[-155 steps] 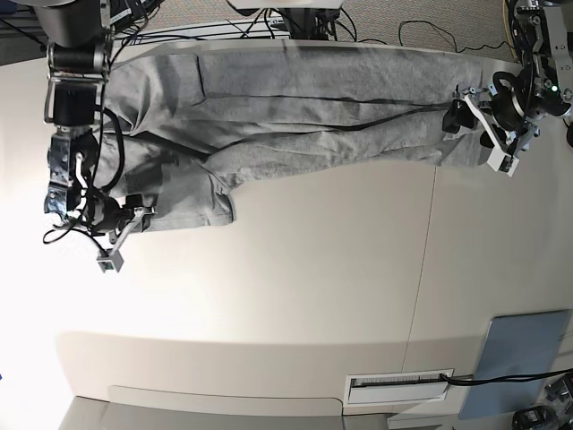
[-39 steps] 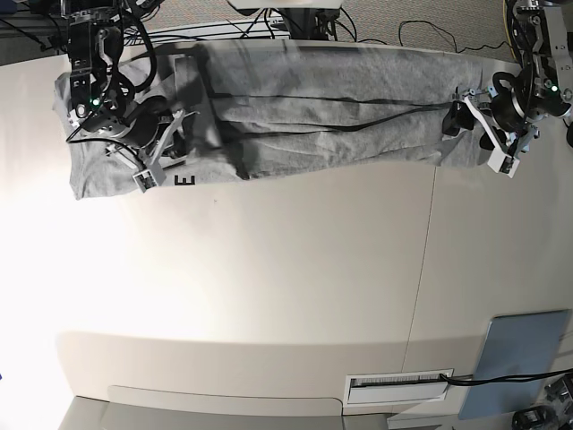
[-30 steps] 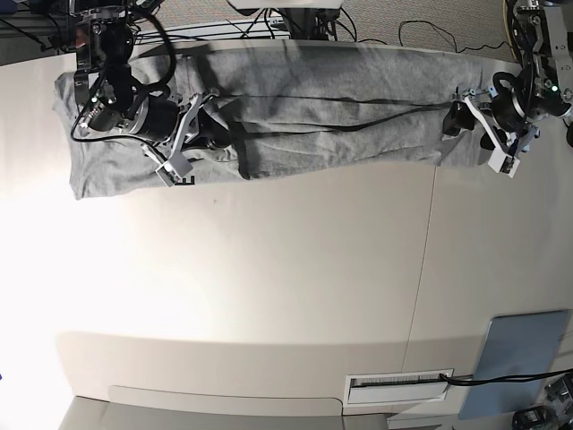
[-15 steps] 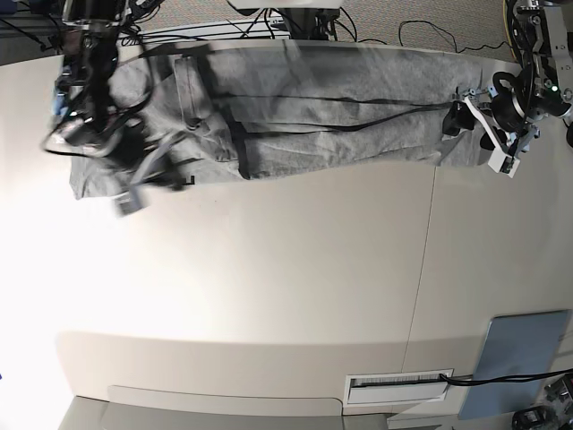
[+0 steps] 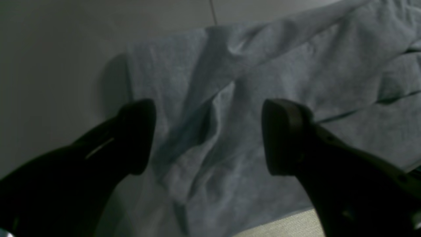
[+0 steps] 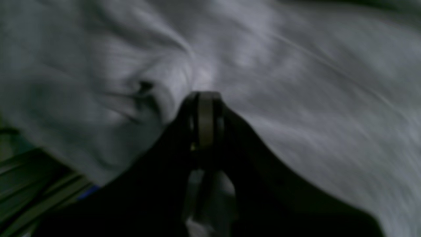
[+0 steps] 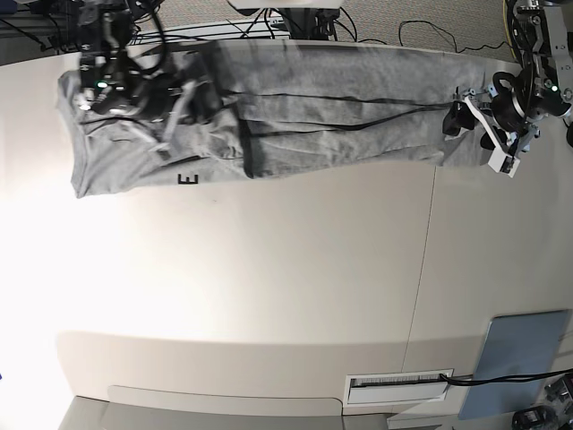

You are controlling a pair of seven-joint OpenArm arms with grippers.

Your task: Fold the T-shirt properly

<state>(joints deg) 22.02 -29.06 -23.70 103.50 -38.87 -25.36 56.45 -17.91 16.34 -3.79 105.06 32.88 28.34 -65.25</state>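
We are finding the T-shirt [image 7: 295, 112] lying as a long folded band along the far edge of the tabletop [image 7: 295, 287]. The right gripper [image 7: 175, 112] is working over its lettered end, clenched, with cloth pinched between its fingers. The left gripper [image 5: 209, 136] is hovering spread wide over the opposite end, holding nothing. We are advising smoothing the creases before the next fold and keeping edges aligned.

The grey T-shirt [image 7: 340, 107] lies folded into a long creased band along the table's far edge, a black letter showing.
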